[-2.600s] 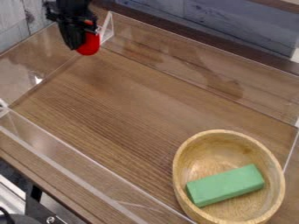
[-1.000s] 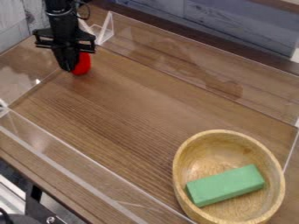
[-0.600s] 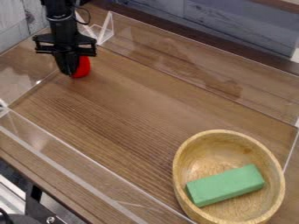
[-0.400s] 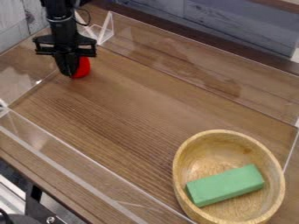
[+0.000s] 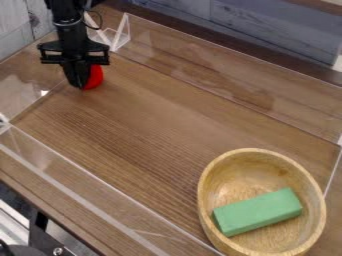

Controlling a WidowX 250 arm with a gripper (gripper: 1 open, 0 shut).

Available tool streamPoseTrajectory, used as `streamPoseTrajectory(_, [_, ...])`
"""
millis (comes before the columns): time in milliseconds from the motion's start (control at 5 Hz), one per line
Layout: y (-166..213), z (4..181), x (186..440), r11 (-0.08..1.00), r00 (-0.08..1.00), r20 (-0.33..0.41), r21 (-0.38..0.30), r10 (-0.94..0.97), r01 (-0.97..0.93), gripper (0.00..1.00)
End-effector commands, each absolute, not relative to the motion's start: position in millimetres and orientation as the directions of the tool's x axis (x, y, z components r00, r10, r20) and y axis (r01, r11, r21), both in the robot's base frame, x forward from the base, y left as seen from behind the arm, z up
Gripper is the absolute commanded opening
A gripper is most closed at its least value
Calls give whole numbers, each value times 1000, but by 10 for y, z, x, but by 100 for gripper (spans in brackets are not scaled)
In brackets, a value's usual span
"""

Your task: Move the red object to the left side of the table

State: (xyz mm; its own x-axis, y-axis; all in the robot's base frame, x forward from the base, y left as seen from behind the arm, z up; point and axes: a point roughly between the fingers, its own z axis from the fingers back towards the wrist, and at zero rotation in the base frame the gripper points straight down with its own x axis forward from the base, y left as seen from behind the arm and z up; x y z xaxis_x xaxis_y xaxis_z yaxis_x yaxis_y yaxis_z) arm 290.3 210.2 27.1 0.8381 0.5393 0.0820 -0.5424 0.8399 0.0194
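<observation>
Where the brown wood-grain table (image 5: 174, 120) meets its upper-left corner in the camera view, the black robot gripper (image 5: 83, 80) hangs pointing down, its jaws nearly together around the small, rounded, glossy red object (image 5: 96, 75). The claw's dark fingers cover the left part of the toy, so its red surface shows mainly on the right of them; whether the toy's underside touches the wood cannot be told from this angle. The red object is near the left edge of the table, toward the far end, beside the clear acrylic wall (image 5: 19, 88) that borders that side. Well apart from it, at the lower-right corner of the table, sits a round, light wooden bowl (image 5: 214, 222) with a smooth pale rim. Inside the bowl lies a green rectangular block (image 5: 259, 212), set at a slant across the lower part of the interior, its right end a little farther up the view than its left end. The gripper and the bowl are at diagonally opposite corners, with bare brown wood between them.
</observation>
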Motion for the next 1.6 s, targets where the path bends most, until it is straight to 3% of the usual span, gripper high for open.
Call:
streamPoseTrajectory(0, [2108, 228, 2952, 867, 863, 99, 15, 495, -498, 0])
streamPoseTrajectory(600, [2067, 243, 3053, 862, 858, 85, -12, 506, -507, 0])
streamPoseTrajectory(800, [1962, 448, 3045, 884, 880, 83, -27, 468, -468, 100])
streamPoseTrajectory(1000, [1838, 685, 3043, 904, 900, 88, -50, 428, -425, 100])
streamPoseTrajectory(1400, [1589, 952, 3149, 934, 934, 81, -117, 347, -336, 100])
